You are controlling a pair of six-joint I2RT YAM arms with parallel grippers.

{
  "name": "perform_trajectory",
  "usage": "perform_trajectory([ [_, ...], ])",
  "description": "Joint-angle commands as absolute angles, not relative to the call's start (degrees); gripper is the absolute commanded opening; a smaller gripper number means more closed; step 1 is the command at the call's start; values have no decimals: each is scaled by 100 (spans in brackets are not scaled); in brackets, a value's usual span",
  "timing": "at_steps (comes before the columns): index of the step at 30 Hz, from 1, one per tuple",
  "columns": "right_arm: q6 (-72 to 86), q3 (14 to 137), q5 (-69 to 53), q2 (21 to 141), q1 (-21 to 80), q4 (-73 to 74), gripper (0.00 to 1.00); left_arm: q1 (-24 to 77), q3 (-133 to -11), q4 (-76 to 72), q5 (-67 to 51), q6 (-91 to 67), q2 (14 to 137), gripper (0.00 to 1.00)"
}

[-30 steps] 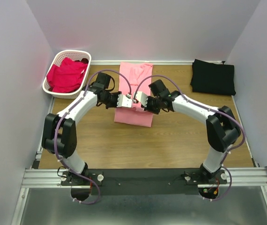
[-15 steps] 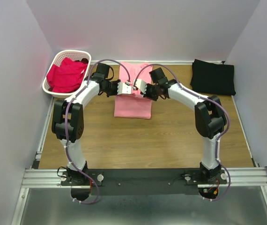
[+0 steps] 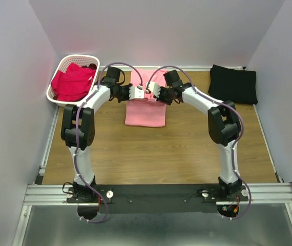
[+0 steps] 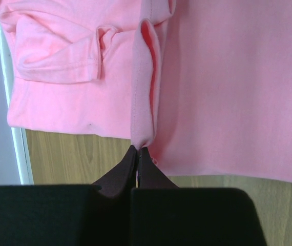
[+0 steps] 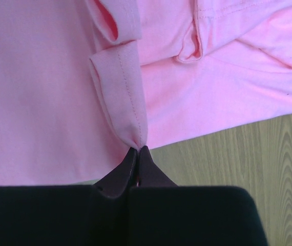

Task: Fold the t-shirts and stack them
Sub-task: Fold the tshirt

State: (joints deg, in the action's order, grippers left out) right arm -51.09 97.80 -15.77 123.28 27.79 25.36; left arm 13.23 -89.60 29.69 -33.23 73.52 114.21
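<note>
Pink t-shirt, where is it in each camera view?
Top external: pink t-shirt at centre, toward the far edge.
Left wrist: pink t-shirt fills upper frame, pinched by left gripper.
Right wrist: pink t-shirt fills upper frame, pinched by right gripper.
Shared landmark: wooden table.

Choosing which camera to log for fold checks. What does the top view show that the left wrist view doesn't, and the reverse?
Only the top view: the basket of red shirts, the black shirt and the right end effector. Only the left wrist view: how the left end effector is shut on a pinched fold, and a folded sleeve. Both: the pink shirt on the table.
</note>
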Motion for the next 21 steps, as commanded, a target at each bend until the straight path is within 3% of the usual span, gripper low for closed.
perform_trajectory([
  [1,-5203,10098,-1643,12612,2707,2566,1,1239,-9149,2830,-3331,7251,11636,0],
  [21,-5282,10758,-1591,13210,2628,2566,1,1134,-9553,2593,-3191,7137,12146,0],
])
